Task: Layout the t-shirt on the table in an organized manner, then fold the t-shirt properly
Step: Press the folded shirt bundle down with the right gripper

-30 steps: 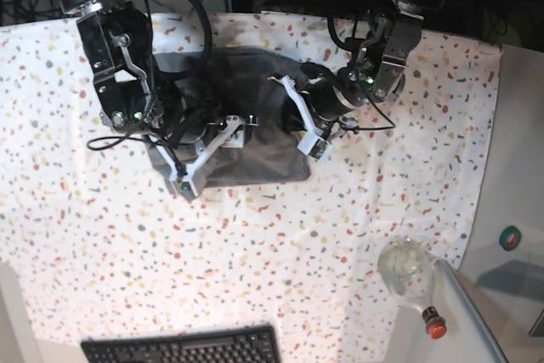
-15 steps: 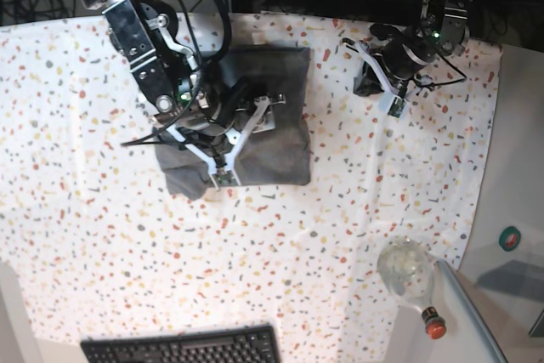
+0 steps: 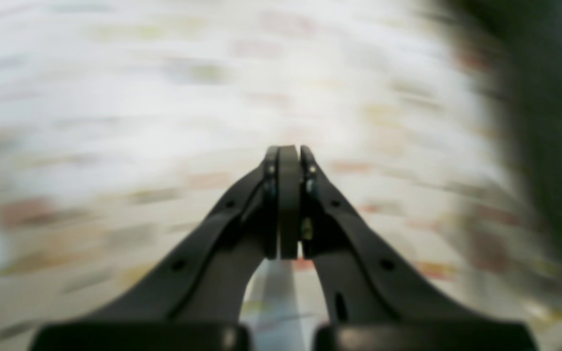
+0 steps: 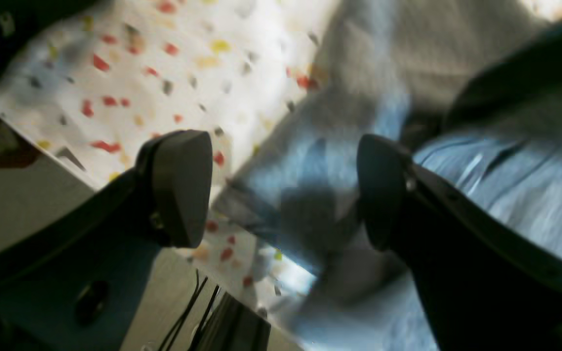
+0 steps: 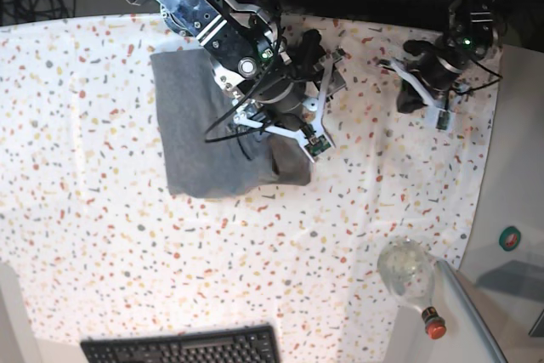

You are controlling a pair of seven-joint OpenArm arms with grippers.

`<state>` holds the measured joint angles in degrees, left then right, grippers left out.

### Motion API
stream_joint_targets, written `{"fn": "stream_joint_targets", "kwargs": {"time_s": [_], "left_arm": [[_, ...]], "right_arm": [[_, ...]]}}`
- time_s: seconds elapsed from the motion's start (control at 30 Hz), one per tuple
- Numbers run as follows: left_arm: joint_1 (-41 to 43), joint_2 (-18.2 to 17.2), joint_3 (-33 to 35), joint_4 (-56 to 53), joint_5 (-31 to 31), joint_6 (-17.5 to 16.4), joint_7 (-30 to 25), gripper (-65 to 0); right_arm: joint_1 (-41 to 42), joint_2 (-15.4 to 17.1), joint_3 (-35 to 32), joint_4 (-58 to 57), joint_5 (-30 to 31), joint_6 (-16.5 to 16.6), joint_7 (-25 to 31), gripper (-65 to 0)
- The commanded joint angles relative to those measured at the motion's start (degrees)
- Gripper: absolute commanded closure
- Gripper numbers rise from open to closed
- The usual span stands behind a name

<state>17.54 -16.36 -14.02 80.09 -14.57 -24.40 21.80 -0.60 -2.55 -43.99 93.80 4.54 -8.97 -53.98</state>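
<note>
The grey t-shirt [image 5: 191, 125] lies folded into a rough rectangle on the speckled table [image 5: 102, 235]. My right gripper [image 5: 325, 106] reaches across it to its right edge, open, with nothing gripped. In the right wrist view the t-shirt [image 4: 369, 58] fills the space under the spread gripper [image 4: 281, 190], with the table [image 4: 130, 73] at upper left. I cannot tell whether the fingers touch the cloth. My left gripper [image 5: 429, 99] hangs shut and empty over bare table at the far right. In the blurred left wrist view the left gripper [image 3: 288, 161] has its pads pressed together.
A clear bottle with a red cap [image 5: 410, 276] lies at the table's front right corner. A black keyboard [image 5: 183, 348] sits at the front edge. The plain side surface [image 5: 514, 176] borders the cloth on the right. Cables and equipment crowd the back edge.
My right arm swung from the shirt's left side across to its right edge, still open. My left arm pulled back from the shirt to the far right, shut. The shirt stayed folded.
</note>
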Motion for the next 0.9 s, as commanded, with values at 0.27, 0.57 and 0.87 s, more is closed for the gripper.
{"fn": "stream_joint_targets", "kwargs": {"time_s": [0.27, 0.57, 0.87], "left_arm": [[-0.7, -0.2, -17.6, 0.4, -0.4, -9.7, 3.2, 0.0], [-0.3, 0.1, -20.7, 0.6, -0.4, -12.9, 5.1, 0.0], [1.4, 4.1, -11.7, 7.9, -0.4, -12.9, 5.4, 0.0]], "right_arm": [[0.3, 4.5, 3.1, 16.6, -2.2, 0.2, -1.5, -42.9], [-1.1, 4.6, 14.1, 6.0, -3.2, 0.2, 6.1, 0.0], [-2.5, 2.9, 14.6, -7.9, -3.1, 0.2, 16.7, 0.0]]}}
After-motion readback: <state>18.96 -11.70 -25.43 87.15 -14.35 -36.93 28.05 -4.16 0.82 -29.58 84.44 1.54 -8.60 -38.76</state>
